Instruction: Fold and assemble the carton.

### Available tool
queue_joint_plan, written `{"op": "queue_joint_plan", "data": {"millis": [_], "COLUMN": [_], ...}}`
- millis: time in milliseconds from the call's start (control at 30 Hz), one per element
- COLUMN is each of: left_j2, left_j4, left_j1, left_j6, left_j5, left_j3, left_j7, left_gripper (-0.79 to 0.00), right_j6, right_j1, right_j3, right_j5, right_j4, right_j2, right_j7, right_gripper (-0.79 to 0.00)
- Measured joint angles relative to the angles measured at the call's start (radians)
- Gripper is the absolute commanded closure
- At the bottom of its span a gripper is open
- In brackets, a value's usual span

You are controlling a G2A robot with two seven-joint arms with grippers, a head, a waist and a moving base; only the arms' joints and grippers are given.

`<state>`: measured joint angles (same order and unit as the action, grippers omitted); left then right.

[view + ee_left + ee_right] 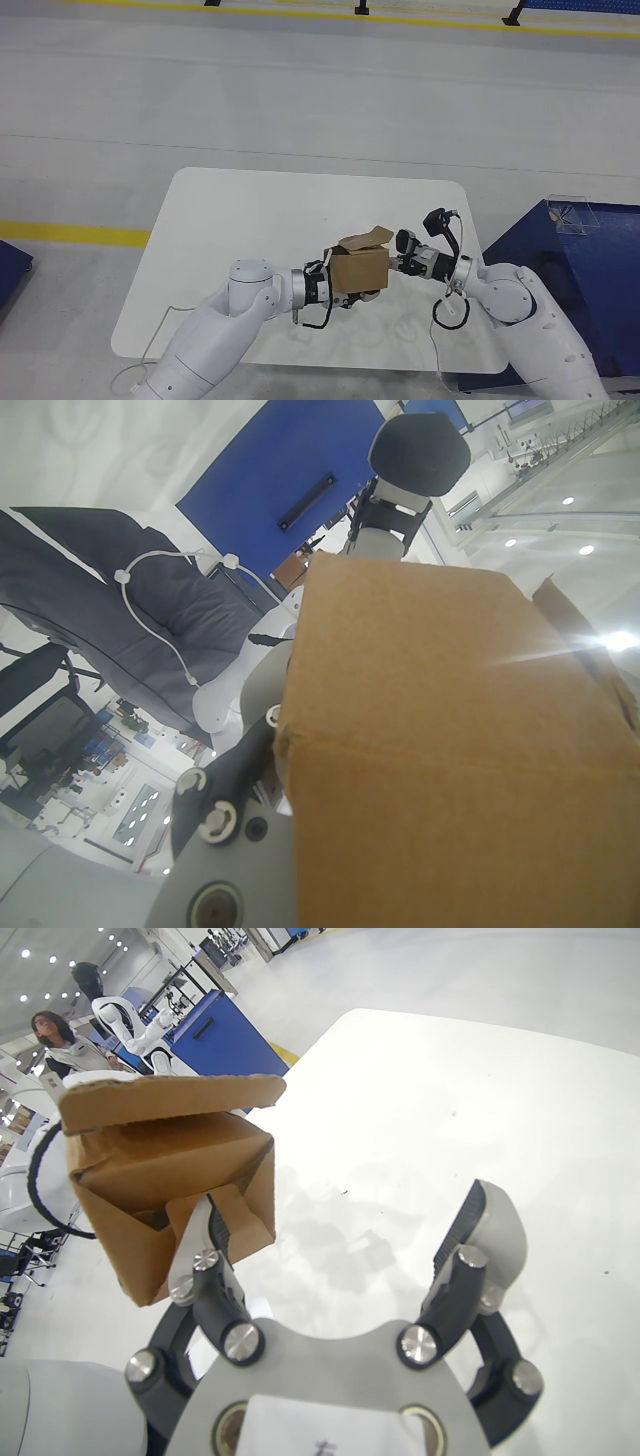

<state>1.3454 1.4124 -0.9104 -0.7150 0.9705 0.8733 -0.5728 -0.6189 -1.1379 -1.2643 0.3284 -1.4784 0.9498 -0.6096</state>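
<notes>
**A:** Nearest first: how does the right claw (345,1200) stand?

**B:** Spread wide, gripping nothing. One of its fingers (212,1228) has its tip at the carton (165,1163), against the small end flap (245,1223) at the open end, seemingly touching. The other finger hangs over bare table, well apart from the cardboard.

**A:** And the left claw (350,290)?

**B:** Clamped on the carton from the opposite end. In the left wrist view one finger (225,780) lies against the side wall, and the other is hidden behind the box.

**A:** So where is the carton?

**B:** It is between the two claws, lifted off the table (250,230), over its near half. The open end faces the right claw. A long top flap (170,1100) is partly raised and tilted over that opening.

**A:** Farther out?

**B:** A blue cabinet (560,270) stands just beside the table on the robot's right, with a clear container (570,213) on top. Beyond the table's far edge is pale floor crossed by a yellow line (330,15).
</notes>
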Motion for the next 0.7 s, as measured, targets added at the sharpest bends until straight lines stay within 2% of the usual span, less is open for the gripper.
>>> {"op": "queue_joint_plan", "data": {"millis": [367,533,700], "left_j2": [0.002,0.0,-0.003], "left_j4": [-0.005,-0.007,-0.007], "left_j1": [-0.004,-0.01,-0.018], "left_j6": [0.002,0.004,0.006], "left_j5": [0.019,0.029,0.036], "left_j3": [0.002,0.012,0.024], "left_j7": [-0.019,-0.024,-0.027], "left_gripper": [0.0,0.0,0.0], "right_j6": [0.001,-0.002,-0.003], "right_j1": [0.002,-0.007,-0.021], "right_j3": [0.014,-0.02,-0.038], "right_j5": [0.0,-0.015,-0.029], "right_j4": [-0.01,0.006,0.017], "right_j2": [0.004,0.0,-0.006], "right_j7": [0.01,0.029,-0.014], "right_gripper": [-0.785,-0.785,-0.785]}}
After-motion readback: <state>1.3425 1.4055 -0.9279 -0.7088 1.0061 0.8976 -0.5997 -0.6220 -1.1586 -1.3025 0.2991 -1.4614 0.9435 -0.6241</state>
